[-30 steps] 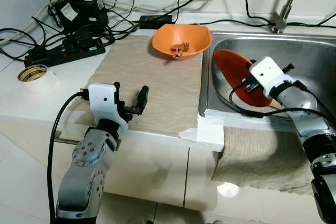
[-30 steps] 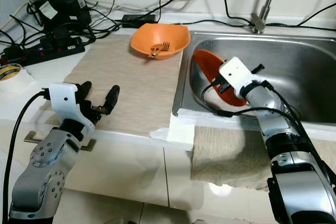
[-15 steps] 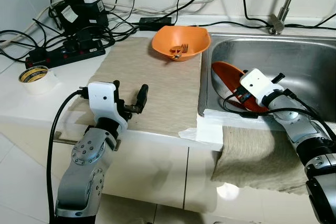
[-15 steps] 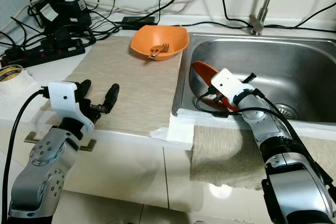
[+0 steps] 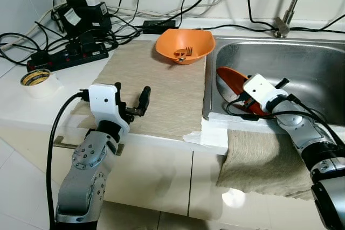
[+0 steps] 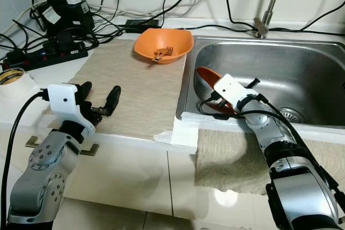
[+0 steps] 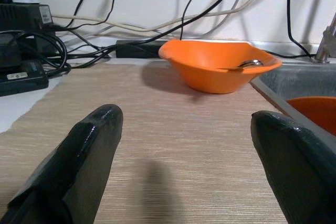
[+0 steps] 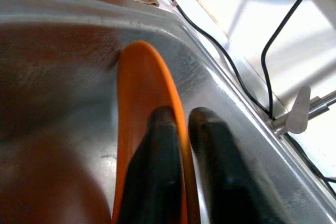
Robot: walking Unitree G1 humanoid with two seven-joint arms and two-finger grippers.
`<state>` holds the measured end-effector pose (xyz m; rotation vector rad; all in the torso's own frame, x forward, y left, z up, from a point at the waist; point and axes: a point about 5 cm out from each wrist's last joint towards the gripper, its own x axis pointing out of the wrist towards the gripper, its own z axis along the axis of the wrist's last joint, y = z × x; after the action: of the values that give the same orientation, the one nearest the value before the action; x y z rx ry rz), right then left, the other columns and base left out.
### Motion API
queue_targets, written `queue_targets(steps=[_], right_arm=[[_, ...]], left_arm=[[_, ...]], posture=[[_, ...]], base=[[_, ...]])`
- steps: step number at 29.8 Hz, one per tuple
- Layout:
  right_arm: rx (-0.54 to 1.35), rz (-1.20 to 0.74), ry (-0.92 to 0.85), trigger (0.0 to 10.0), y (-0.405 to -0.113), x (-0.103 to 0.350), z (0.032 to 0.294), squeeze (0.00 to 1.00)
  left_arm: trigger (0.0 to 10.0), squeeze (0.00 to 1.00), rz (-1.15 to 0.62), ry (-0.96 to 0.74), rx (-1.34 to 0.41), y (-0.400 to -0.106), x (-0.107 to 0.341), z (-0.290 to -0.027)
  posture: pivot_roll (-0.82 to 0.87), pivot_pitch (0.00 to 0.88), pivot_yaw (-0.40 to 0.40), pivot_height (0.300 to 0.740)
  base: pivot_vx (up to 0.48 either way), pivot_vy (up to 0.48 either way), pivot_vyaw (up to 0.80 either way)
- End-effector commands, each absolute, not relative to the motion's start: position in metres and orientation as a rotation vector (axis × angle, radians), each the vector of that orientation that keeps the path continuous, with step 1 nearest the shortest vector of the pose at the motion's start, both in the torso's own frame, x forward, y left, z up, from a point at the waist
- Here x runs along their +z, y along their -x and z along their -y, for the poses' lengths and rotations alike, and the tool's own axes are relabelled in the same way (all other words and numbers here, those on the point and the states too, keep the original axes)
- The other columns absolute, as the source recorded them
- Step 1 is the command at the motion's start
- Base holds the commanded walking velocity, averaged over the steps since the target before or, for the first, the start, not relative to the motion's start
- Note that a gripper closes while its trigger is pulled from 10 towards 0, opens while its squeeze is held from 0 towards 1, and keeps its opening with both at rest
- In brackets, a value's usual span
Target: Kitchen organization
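- Table (image 5: pixel 32 109): white, with a beige mat (image 5: pixel 156 87) over its middle and a tangle of cables and a power strip (image 5: pixel 67 56) at the back left. The whole view has shifted a little against the earlier frames, so the head camera moved; nothing on the table did.
- Sink (image 5: pixel 318 60): stainless, set right of the mat, faucet (image 5: pixel 288 4) behind it, a beige cloth (image 5: pixel 264 157) hanging over its front edge.
- Orange plate (image 5: pixel 233 76): the task's thing, standing on edge in the sink's left front corner, leaning on the left wall. A second ago it sat higher and less upright; now it is lower.
- Orange bowl (image 5: pixel 184 46): on the mat's far right corner, just beside the sink rim, a fork (image 5: pixel 186 52) lying in it. Unmoved.
- Right gripper (image 8: pixel 181 145): down inside the sink; its fingers (image 8: pixel 157 161) are clamped on the plate's rim, one each side. The arm has lowered deeper into the sink over the last second, taking the plate along.
- Left gripper (image 5: pixel 131 98): hovers over the mat's near edge, fingers (image 7: pixel 84 145) spread wide, nothing between them.
- Tape roll (image 5: pixel 35 78): on the table's left edge, well apart from the mat.
- Judgement: the plate is secured and likely about to be let go in the sink; it has just been lowered there.
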<state>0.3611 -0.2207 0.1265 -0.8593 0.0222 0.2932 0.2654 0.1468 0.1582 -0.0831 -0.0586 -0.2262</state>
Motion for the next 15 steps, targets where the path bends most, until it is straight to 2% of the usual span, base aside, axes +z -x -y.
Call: queue_targets(steps=[1,15], right_arm=[[0.322,-0.065,0.888,10.0,-0.357,0.115,0.220,1.00],[0.353,-0.089,0.924,10.0,-0.356,0.109,0.217,1.00]], left_arm=[[10.0,0.00,0.050,0.076,-0.223,-0.266,0.157,-0.148],[10.0,0.00,0.046,0.074,-0.229,-0.268,0.157,-0.148]], posture=[[-0.01,0.000,0.089,0.736],[-0.01,0.000,0.089,0.736]], base=[[0.000,0.000,0.00],[0.000,0.000,0.00]])
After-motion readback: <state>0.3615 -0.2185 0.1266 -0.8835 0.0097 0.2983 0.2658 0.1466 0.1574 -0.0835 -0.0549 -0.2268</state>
